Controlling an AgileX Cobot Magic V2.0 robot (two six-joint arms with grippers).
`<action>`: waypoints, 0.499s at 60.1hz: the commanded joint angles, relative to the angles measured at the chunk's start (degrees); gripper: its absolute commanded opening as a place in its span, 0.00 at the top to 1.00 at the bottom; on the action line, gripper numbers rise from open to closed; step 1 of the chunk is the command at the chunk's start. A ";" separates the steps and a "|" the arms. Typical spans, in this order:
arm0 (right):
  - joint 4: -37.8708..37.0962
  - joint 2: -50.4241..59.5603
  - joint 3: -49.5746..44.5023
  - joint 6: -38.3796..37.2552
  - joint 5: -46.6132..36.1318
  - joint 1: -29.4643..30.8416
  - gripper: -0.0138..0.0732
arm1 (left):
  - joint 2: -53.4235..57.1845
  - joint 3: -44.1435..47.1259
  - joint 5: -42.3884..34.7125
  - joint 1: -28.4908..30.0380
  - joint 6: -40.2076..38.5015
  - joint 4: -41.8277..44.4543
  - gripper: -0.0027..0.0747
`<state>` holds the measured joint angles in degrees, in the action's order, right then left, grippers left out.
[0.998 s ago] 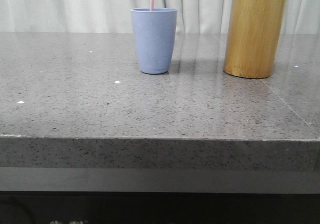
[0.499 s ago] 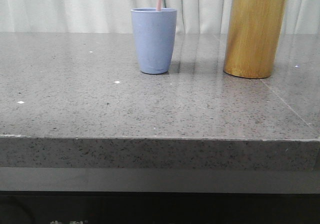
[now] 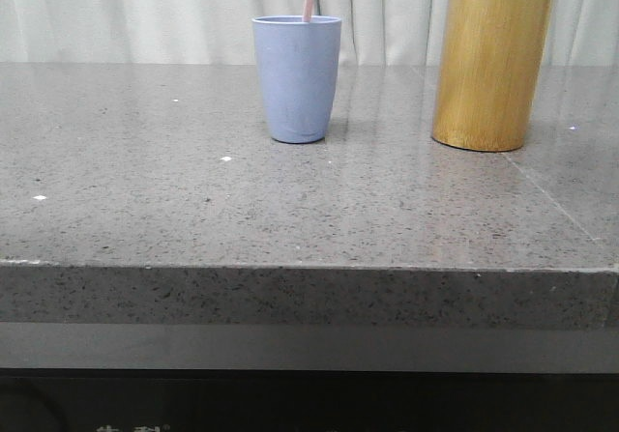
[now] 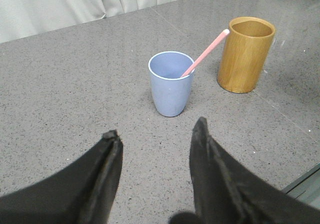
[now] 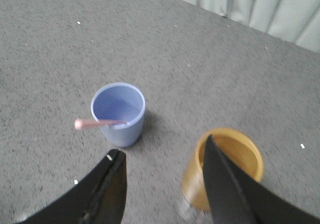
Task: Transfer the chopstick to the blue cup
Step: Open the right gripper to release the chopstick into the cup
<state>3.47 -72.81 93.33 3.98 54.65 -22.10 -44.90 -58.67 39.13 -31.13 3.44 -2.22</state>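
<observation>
The pink chopstick (image 4: 205, 52) leans inside the blue cup (image 4: 171, 82) on the desk (image 4: 75, 83), tilted toward the bamboo holder (image 4: 244, 53). Both the left gripper (image 4: 156, 140) and right gripper (image 5: 162, 151) hover apart, empty, well clear.

A tall yellow-brown bamboo holder (image 3: 492, 69) stands upright on the speckled grey table (image 3: 193, 210) — open-topped, near the far edge — before pale pleated curtains (image 3: 126, 12).

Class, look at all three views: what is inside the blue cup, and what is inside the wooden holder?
One pink chopstick leans in the blue cup, resting on its rim; its lower end is hidden by the cup wall. The wooden holder looks empty, though its bottom is out of sight.
</observation>
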 commanded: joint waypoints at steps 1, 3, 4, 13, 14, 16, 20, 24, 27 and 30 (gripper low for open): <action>-0.33 7.94 -6.41 -0.29 -6.69 1.60 0.40 | 0.28 -1.45 -4.30 -0.30 -0.50 -0.20 0.56; -0.33 9.93 -8.77 -0.36 -7.40 2.23 0.40 | 0.28 -1.45 -4.30 -0.30 -0.50 -0.20 0.56; -0.33 10.89 -9.96 -0.41 -7.89 2.51 0.40 | 0.28 -1.45 -4.30 -0.30 -0.50 -0.20 0.56; -0.33 21.55 -22.07 -2.53 -10.04 5.44 0.40 | 0.28 -1.45 -4.30 -0.30 -0.50 -0.20 0.56; -0.33 22.44 -23.11 -2.79 -10.34 5.78 0.40 | 0.28 -1.45 -4.30 -0.30 -0.50 -0.20 0.56; -0.33 25.36 -26.05 -2.92 -10.70 6.25 0.40 | 0.28 -1.45 -4.30 -0.30 -0.50 -0.20 0.56; -0.33 29.98 -30.51 -2.92 -11.07 6.51 0.40 | 0.28 -1.45 -4.30 -0.30 -0.50 -0.20 0.56; -0.22 33.75 -34.09 -2.92 -11.02 6.51 0.40 | 0.28 -1.45 -4.30 -0.30 -0.50 -0.20 0.56; -0.22 36.75 -37.01 -2.92 -10.89 6.51 0.40 | 0.28 -1.45 -4.30 -0.30 -0.50 -0.20 0.56; -0.22 39.10 -39.30 -2.92 -10.89 6.51 0.40 | 0.28 -1.45 -4.30 -0.30 -0.50 -0.20 0.56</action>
<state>3.47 -37.39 56.46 1.33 48.38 -15.95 -44.90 -58.67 39.13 -31.13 3.44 -2.22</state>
